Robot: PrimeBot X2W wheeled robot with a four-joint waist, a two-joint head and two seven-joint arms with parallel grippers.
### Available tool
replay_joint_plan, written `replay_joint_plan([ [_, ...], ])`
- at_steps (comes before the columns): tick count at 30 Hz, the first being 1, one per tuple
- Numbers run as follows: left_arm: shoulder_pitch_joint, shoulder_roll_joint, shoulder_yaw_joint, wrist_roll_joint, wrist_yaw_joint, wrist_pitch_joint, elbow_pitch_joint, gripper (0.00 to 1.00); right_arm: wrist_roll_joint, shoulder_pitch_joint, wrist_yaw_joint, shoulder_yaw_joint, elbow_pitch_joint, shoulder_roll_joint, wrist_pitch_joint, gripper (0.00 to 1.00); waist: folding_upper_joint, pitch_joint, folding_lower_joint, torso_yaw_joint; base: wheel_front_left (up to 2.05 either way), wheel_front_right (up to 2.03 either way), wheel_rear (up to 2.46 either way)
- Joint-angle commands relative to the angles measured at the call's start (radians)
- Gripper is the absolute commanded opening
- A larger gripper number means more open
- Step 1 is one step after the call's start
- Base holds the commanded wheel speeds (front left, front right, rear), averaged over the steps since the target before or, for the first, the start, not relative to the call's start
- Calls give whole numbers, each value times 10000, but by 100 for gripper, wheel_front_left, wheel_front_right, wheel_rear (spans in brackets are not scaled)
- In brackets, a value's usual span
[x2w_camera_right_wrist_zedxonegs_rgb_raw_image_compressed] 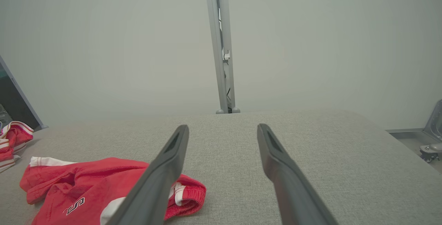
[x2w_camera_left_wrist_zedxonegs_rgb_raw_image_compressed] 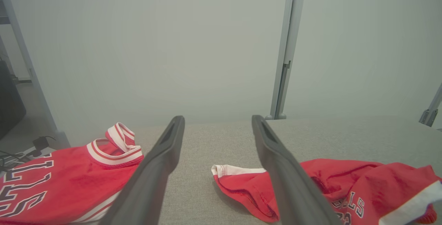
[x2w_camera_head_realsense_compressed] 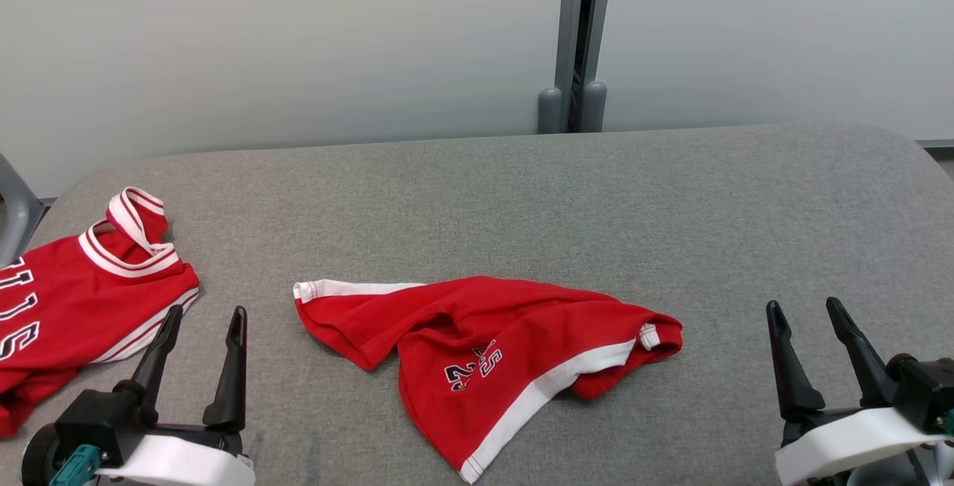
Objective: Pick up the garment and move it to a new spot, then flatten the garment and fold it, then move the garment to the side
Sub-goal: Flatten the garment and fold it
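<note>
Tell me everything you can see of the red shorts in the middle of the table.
The red shorts lie crumpled on the grey cloth-covered table, partly folded over themselves. The fabric looks soft, with a white stripe along one edge, white trim at the left corner and dark, white-edged lettering near the middle. Only the table touches them; the left gripper and right gripper, both open, stand clear on either side.

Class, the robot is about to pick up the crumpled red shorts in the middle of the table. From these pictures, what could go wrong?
1. The shorts lie bunched with overlapping folds. A pinch might catch several layers, so they may not spread flat afterwards.
2. A red jersey lies close beside the open left gripper. Its fingers could snag it, or it could be mistaken for the target, being the same colour.
</note>
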Motion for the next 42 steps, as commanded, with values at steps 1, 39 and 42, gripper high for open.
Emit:
replay_joint_plan([
  [1, -152, 11, -6, -35, 43, -20, 37, 100, -28, 70, 5, -13, -38, -44, 58, 100, -1, -2, 0, 9, 0, 0, 0],
  [39, -1755, -321, -278, 156, -218, -107, 127, 100, 327, -1401, 5, 1807, 2070, -47, 1053, 100, -1, 2426, 0, 700, 0, 0, 0],
  [42, -1902, -364, -240, 200, -297, -145, 268, 100, 306, -1643, 5, 1612, 2216, -45, 851, 100, -1, 2572, 0, 700, 0, 0, 0],
])
